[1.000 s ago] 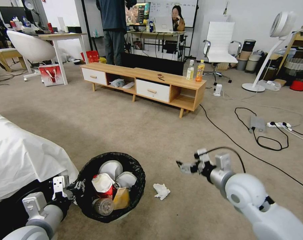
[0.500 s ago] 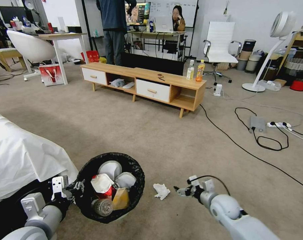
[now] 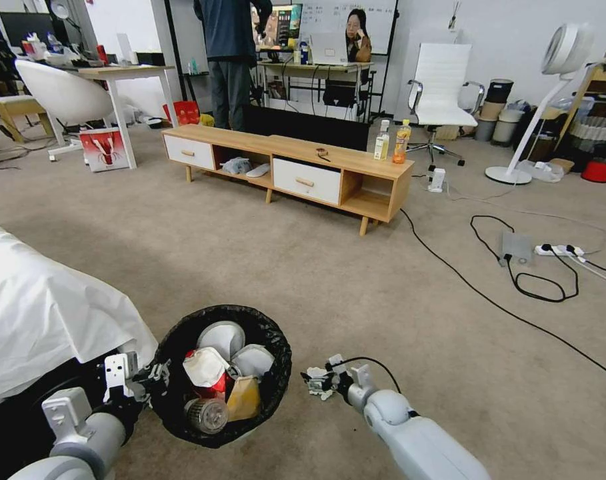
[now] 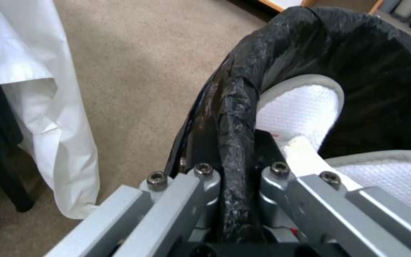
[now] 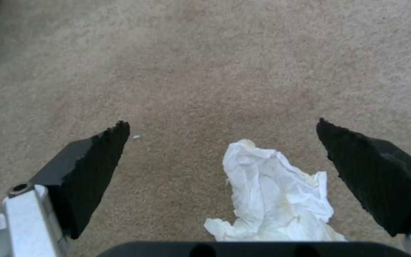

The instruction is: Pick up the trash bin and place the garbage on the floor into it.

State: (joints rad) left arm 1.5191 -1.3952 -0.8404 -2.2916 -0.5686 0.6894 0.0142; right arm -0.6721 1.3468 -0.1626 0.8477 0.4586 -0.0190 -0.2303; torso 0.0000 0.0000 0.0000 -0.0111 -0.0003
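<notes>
Right gripper (image 5: 222, 142), jaws spread wide and holding nothing, low over the floor (image 5: 205, 64); the crumpled tissue (image 5: 274, 192) lies between its pads (image 5: 96, 171), nearer one side. Risk: closing off-centre may pinch only a fold, so the tissue slips free. Beside it, the left gripper (image 4: 236, 178) clamps the trash bin (image 3: 219, 373) rim; a tilt there could spill the collected garbage (image 3: 213, 380).

The beige carpeted floor (image 3: 263, 267) carries a crumpled white tissue (image 5: 274, 192), black cables (image 3: 516, 280) and a low wooden cabinet (image 3: 289, 170).
</notes>
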